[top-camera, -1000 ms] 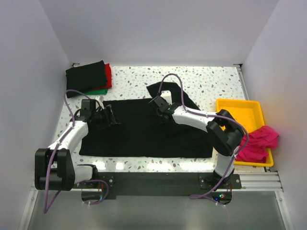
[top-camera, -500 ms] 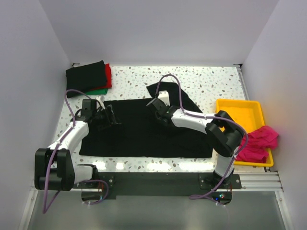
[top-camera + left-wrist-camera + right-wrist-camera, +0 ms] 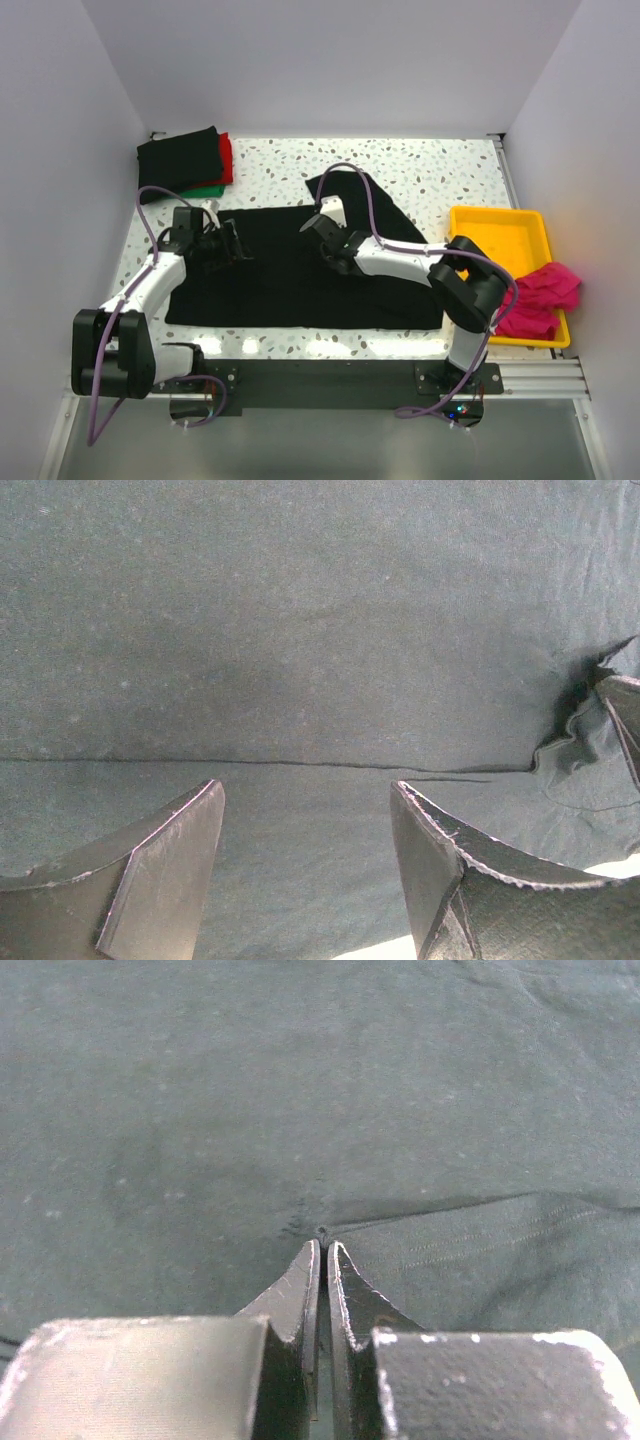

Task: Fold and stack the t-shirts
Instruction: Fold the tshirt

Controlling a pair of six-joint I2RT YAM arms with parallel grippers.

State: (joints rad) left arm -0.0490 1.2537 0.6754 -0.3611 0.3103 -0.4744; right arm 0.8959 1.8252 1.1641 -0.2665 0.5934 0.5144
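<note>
Honestly can't find a single readable word, label, brand or number in any view. The black t-shirt [image 3: 290,290] right in front of both sets of jaws is plain cloth, and nothing legible shows on the folded stack [image 3: 180,160] or the yellow tray [image 3: 505,235].

The spread black cloth t-shirt [image 3: 290,285] looks matt and finely knitted; the speckled tabletop [image 3: 440,165] looks smooth, and the yellow plastic tray [image 3: 500,232] looks glossy.
</note>
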